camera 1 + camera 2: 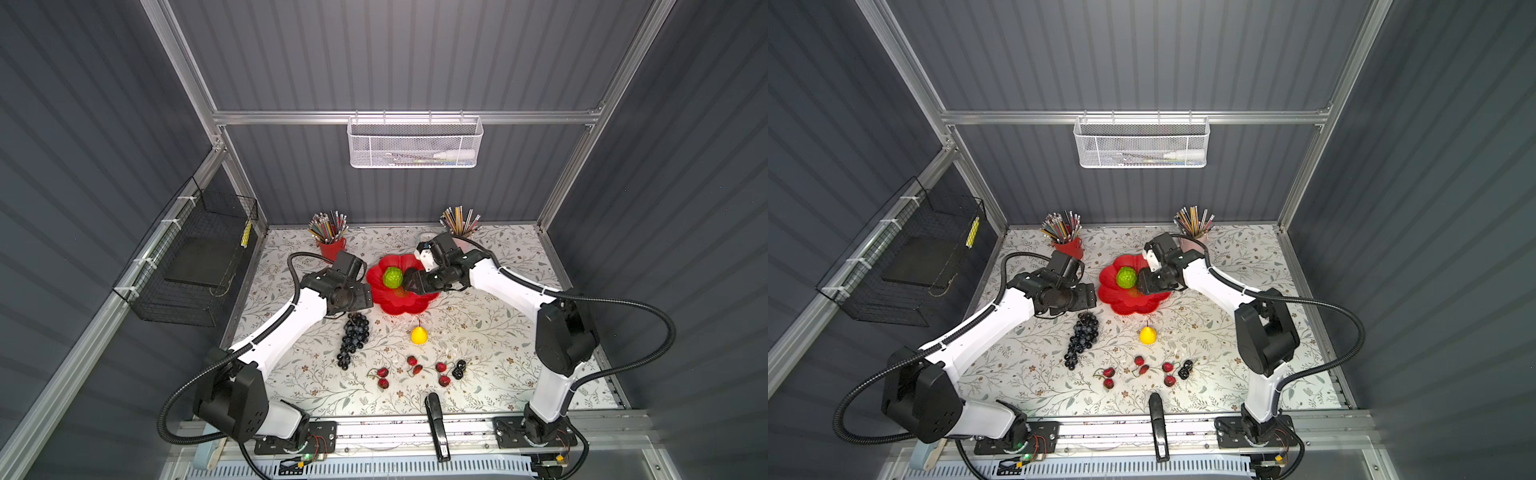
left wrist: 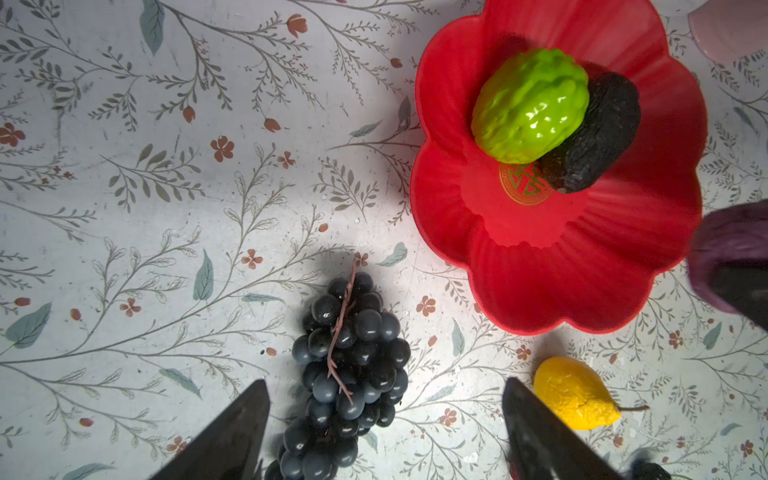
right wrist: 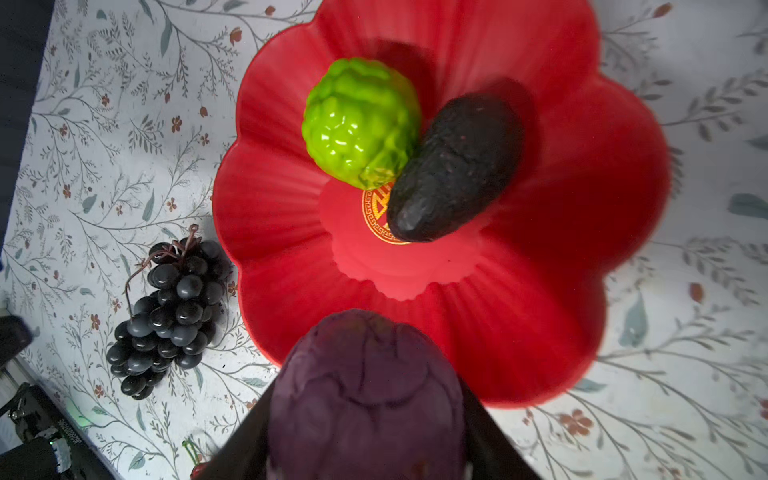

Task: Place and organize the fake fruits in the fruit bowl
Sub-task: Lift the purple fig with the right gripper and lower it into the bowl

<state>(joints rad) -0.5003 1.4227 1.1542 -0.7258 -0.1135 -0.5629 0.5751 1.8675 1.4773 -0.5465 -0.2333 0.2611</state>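
The right pincer [image 3: 365, 449] is clamped on the purple round fruit [image 3: 365, 395], its two dark jaws flanking the fruit's sides, and holds it above the near rim of the fruit bowl [image 3: 561, 311]. The bowl, a glossy red flower-shaped dish, stands toward the back of the floral worktop [image 1: 498, 332] and contains the bumpy lime-green ball [image 3: 357, 124] touching the dark avocado [image 3: 453, 170], which lies across the gold centre emblem. The left pincer [image 2: 386, 436] stands open and empty, poised over the dark grape bunch [image 2: 349, 374] on the worktop just beside the bowl. The yellow pear [image 1: 419, 335] lies near the bowl's front edge; the red stemmed cherries [image 1: 415, 368] and the tiny black cluster [image 1: 458, 369] are scattered farther forward. All the fruits appear to be light hollow plastic: rigid, smooth and likely slippery, so round pieces are best gripped across the widest part. The grape bunch looks loosely jointed and would probably sag; a grasp across its thick upper mass near the stem seems safest. The cherries are small and perhaps better pinched at the body than by the thin stems. The shallow bowl may let round fruit roll.
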